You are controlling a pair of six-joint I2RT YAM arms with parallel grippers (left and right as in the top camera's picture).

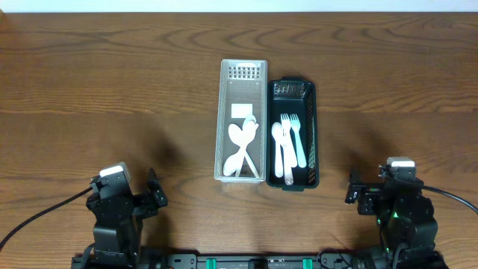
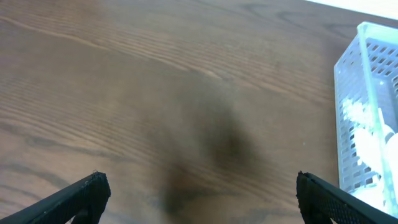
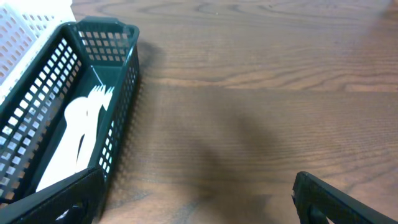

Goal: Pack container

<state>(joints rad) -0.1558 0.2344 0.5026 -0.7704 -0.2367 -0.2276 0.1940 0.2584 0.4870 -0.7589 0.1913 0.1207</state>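
White slotted container (image 1: 223, 119) sits mid-table (image 1: 89, 82) with white spoons (image 1: 240, 146) inside. Dark green container (image 1: 312, 127) touches its right side, forks (image 1: 291, 142) inside. Left gripper (image 1: 154, 193) and right gripper (image 1: 357, 193) both well apart from white container, jaws spread wide, empty.

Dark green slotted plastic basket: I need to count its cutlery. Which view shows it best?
Overhead: the whole green basket, white cutlery inside, seen from above. Right wrist shows one end, obliquely; left wrist shows none of it.
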